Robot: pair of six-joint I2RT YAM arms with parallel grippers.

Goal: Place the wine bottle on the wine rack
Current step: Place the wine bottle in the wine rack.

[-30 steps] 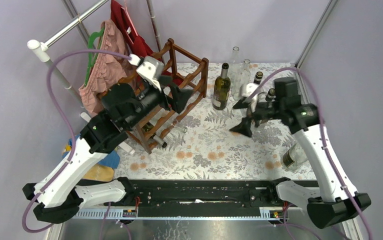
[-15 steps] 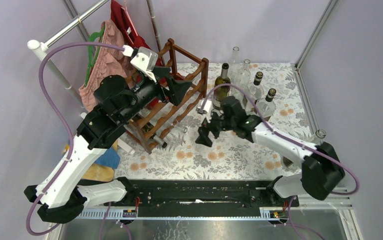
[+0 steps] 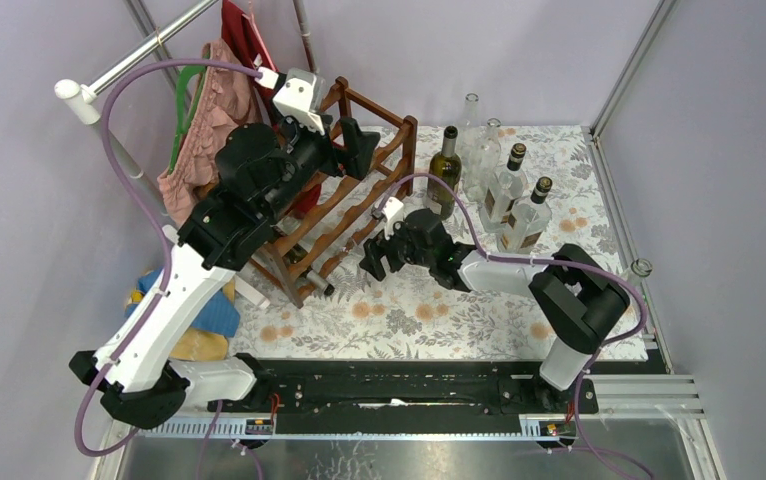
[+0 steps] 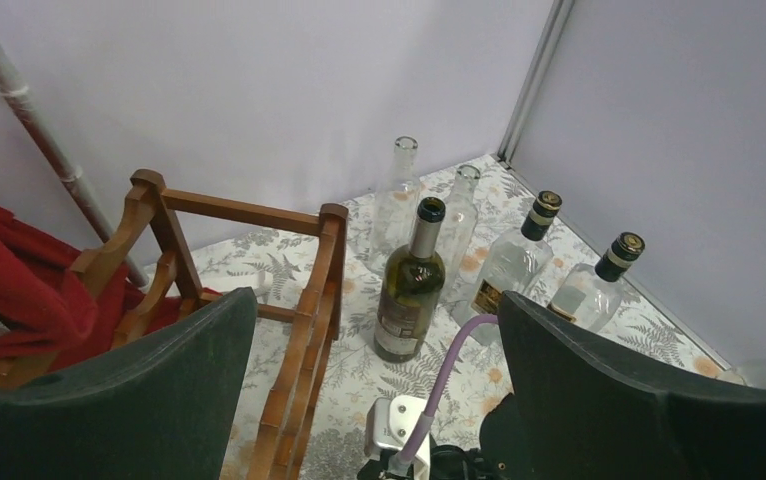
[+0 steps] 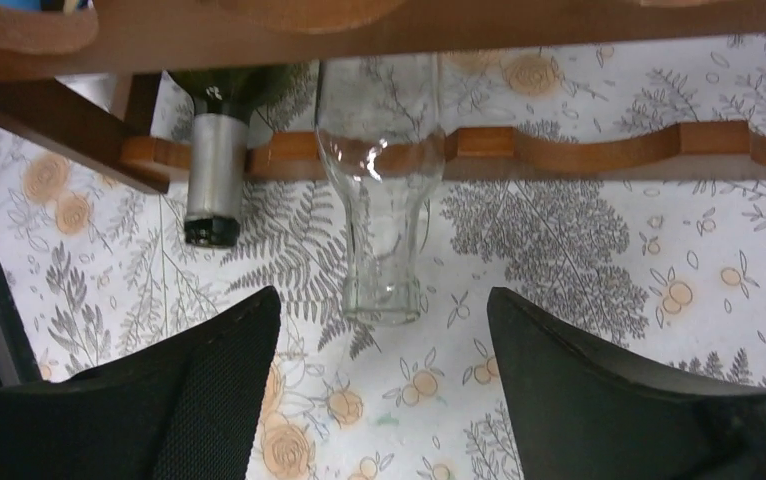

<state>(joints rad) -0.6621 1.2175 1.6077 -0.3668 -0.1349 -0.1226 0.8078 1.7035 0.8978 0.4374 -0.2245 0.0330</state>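
The dark reddish-brown wine rack point(image 3: 359, 195) stands at the back left of the flowered table. Two bottles lie in its lowest tier with necks sticking out: a clear glass one point(image 5: 381, 200) and a dark green one with a silver capsule point(image 5: 211, 170). My right gripper point(image 3: 372, 262) hovers low in front of the rack, open, with the clear neck just ahead of its fingertips point(image 5: 239, 340) and nothing between them. My left gripper point(image 3: 354, 145) hangs open and empty above the rack's top rail point(image 4: 304, 300). A green wine bottle point(image 3: 444, 172) stands upright to the right of the rack.
Several clear bottles point(image 3: 504, 185) stand at the back right, two with dark caps. Another clear bottle point(image 3: 639, 268) sits at the table's right edge. Clothes point(image 3: 209, 140) hang on a rail left of the rack. Blue and yellow items point(image 3: 209, 330) lie off the left edge.
My right arm swung left from the standing bottles and dropped low to the rack's front. My left gripper rose and drew back over the rack's top.
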